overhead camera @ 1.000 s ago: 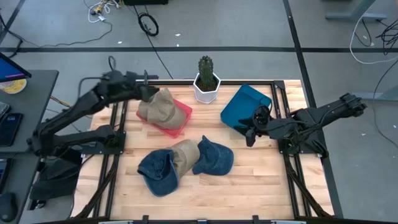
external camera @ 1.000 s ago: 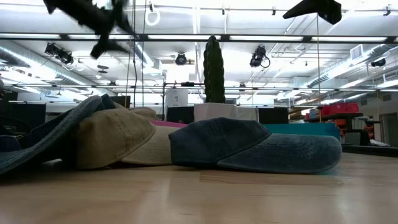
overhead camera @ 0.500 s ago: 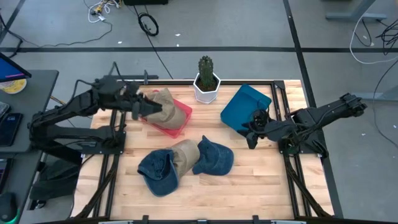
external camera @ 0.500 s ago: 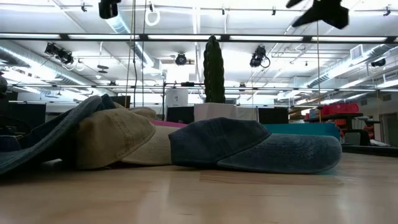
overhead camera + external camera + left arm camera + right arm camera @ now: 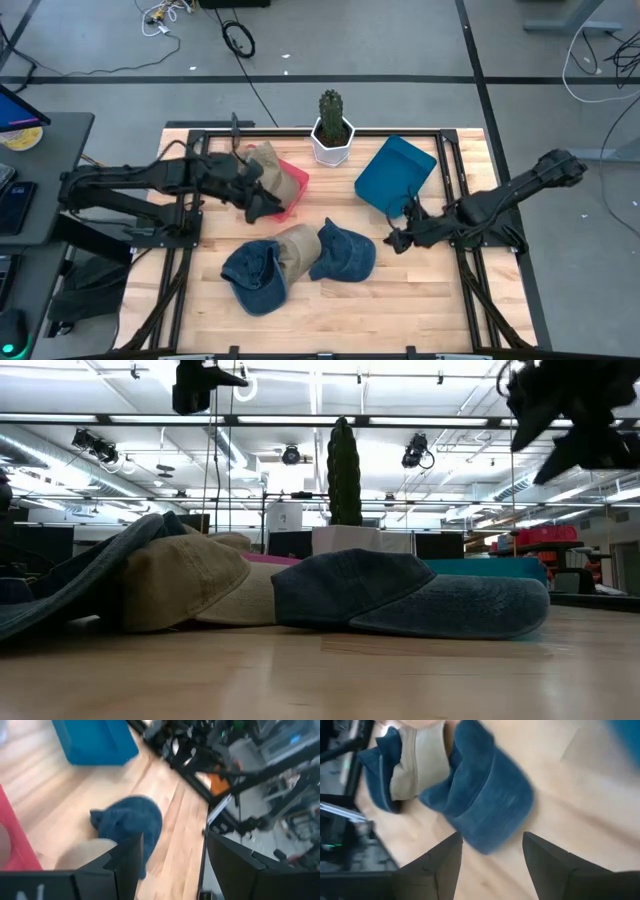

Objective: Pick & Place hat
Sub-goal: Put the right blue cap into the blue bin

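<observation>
1. Seen from above, the wooden desk (image 5: 330,300) fills the middle of the view, with a dark arm reaching in from each side.
2. The left claw (image 5: 262,205) is at about 10 o'clock from the desk's centre, over the near edge of a red tray (image 5: 290,195). Its fingers (image 5: 127,860) stand apart with nothing between them.
3. A tan hat (image 5: 268,170) lies on the red tray, partly covered by the left arm.
4. Toward 7 o'clock from the centre, three hats lie bunched together and touching. A blue denim hat (image 5: 252,275) is farthest left, open side up.
5. A second tan hat (image 5: 298,250) sits in the middle of the bunch, overlapping the denim one.
6. Another blue hat (image 5: 345,253) lies on the right of the bunch, near the desk's centre. The low view shows its brim pointing right.
7. At 12 o'clock, by the far edge, a cactus (image 5: 330,108) stands upright in a white pot (image 5: 332,145).
8. At about 2 o'clock, a blue tray (image 5: 395,172) lies turned at an angle to the desk's edges.
9. The right claw (image 5: 398,238) is at about 3 o'clock, just off the near corner of the blue tray and close beside the rightmost blue hat, not touching it. Its fingers (image 5: 437,865) are spread and hold nothing; its own camera looks down on that hat between them.
</observation>
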`<state>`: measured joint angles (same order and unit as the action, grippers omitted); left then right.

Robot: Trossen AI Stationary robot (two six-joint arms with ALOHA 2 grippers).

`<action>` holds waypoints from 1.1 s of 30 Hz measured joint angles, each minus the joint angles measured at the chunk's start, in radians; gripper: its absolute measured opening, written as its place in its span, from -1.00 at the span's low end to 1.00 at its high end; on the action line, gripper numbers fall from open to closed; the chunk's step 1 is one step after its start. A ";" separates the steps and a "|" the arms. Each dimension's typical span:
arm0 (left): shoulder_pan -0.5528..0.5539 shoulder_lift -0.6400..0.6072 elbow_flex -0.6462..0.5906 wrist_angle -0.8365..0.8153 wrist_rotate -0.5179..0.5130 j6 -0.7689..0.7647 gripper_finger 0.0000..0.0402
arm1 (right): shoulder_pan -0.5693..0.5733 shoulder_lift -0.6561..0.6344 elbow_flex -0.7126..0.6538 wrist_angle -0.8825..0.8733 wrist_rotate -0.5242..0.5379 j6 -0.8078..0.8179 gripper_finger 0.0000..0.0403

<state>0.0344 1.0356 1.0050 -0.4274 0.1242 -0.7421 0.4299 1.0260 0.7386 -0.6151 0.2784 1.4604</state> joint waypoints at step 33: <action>-0.065 0.130 0.000 0.145 -0.201 0.198 0.10 | 0.143 0.294 -0.479 0.997 0.178 0.477 -0.05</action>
<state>-0.0305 1.1652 1.0054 -0.2825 -0.0773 -0.5439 0.5726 1.3203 0.2596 0.3821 0.4561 1.9375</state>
